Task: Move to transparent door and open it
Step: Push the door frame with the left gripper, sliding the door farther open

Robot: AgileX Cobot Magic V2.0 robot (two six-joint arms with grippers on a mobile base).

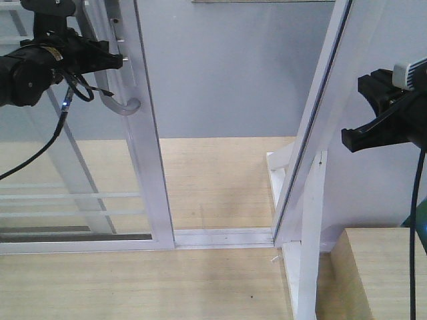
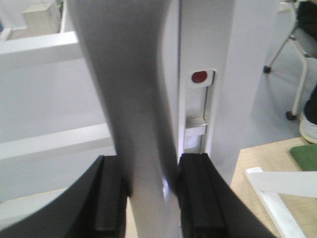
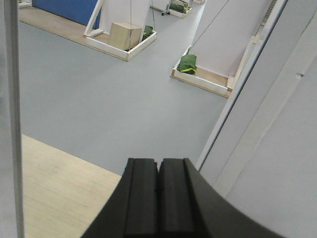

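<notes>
The transparent door (image 1: 145, 147) stands at the left in the front view, a white-framed glass panel with thin horizontal bars. Its curved silver-grey handle (image 1: 125, 107) hangs on the right stile. My left gripper (image 1: 113, 57) reaches in from the upper left and is shut on that handle. In the left wrist view the grey handle (image 2: 129, 99) runs between my two black fingers (image 2: 198, 193), which press on both its sides. A gap lies between the door's stile and the slanted jamb (image 1: 320, 113). My right gripper (image 1: 353, 137) hovers beside the jamb, shut on nothing (image 3: 158, 168).
A white floor track (image 1: 223, 237) crosses the doorway. A light wooden box (image 1: 373, 273) stands at the lower right. A lock plate with a red dot (image 2: 199, 77) sits on the stile. Beyond lie grey floor, a chair (image 2: 297, 74) and white trays holding green bundles (image 3: 187, 64).
</notes>
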